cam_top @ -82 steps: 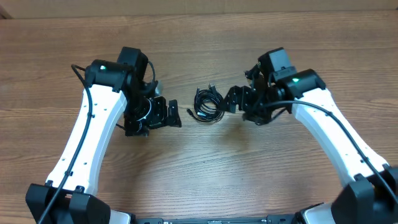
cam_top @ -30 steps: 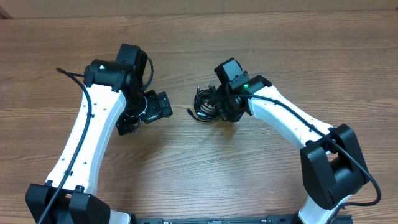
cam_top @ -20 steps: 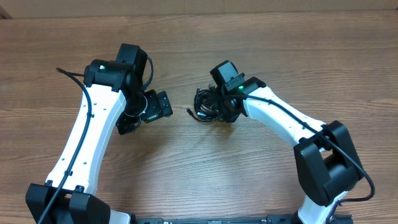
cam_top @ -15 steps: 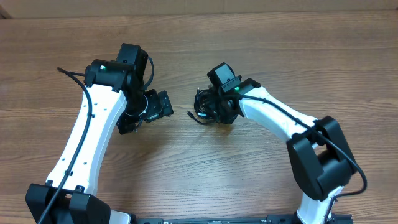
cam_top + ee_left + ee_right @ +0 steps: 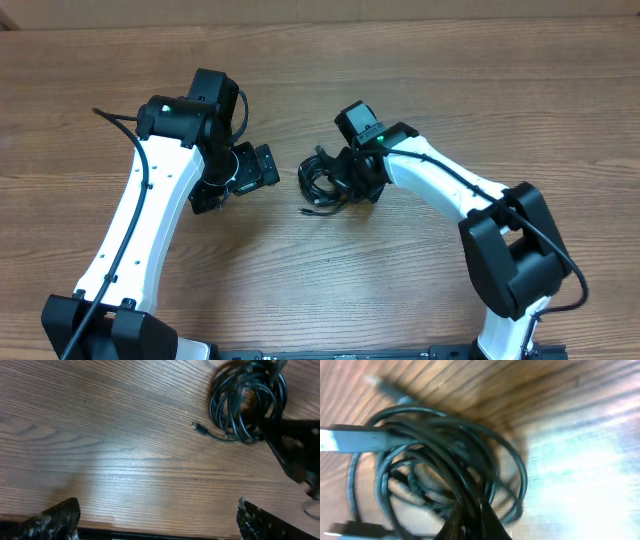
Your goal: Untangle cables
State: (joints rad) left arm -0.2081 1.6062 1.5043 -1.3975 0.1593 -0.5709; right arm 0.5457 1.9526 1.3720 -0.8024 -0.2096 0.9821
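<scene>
At the middle of the wooden table [image 5: 520,90], both arms reach inward from the near edge. Left arm [image 5: 140,220] sits left of centre; left fingers [image 5: 55,519] spread wide, holding nothing, facing the bundle from close by but apart from it. Right arm [image 5: 450,185] bends over from the right; right fingers [image 5: 487,525] pinched shut on strands at the right rim of the cables [image 5: 322,186]. Cables: thin black cords wound into one tight coil, lying on the table between the two wrists. Loops overlap, so single cords cannot be told apart by eye. One small plug [image 5: 200,428] pokes out loose on the near-left side, on a short free tail. Judgement: step in hand looks like the first pull to open the coil. To do it well, right should hold firm and lift only slightly. Left should come in low and take the free plug tail, not the mass of the coil. It should then draw slowly leftward so loops slide off rather than cinch. Risk: catching several loops at once would drag the whole bundle as a lump.
</scene>
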